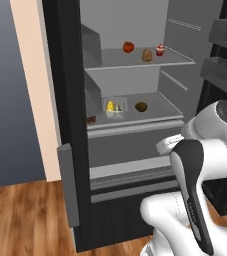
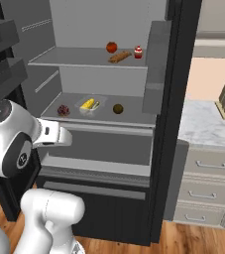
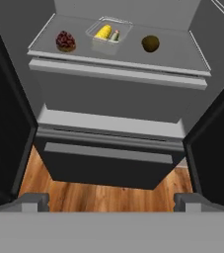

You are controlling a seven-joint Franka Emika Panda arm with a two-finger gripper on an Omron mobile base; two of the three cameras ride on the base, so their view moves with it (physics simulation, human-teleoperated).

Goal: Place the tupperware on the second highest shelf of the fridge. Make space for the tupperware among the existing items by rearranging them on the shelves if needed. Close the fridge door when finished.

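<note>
In the hand view the gripper [image 3: 111, 202] has its jaws spread wide at the bottom corners of the frame, holding nothing. The tupperware [image 3: 109, 35] sits near the top centre, well apart from the jaws, on the second highest shelf [image 3: 118, 69] of the fridge [image 3: 108, 158]. A dark red fruit [image 3: 65, 41] lies to its left and a brownish-green round fruit [image 3: 150, 43] to its right. In the left base view, a tomato [image 1: 128, 47], bread roll [image 1: 146, 55] and cupcake [image 1: 160, 50] rest on the shelf above.
</note>
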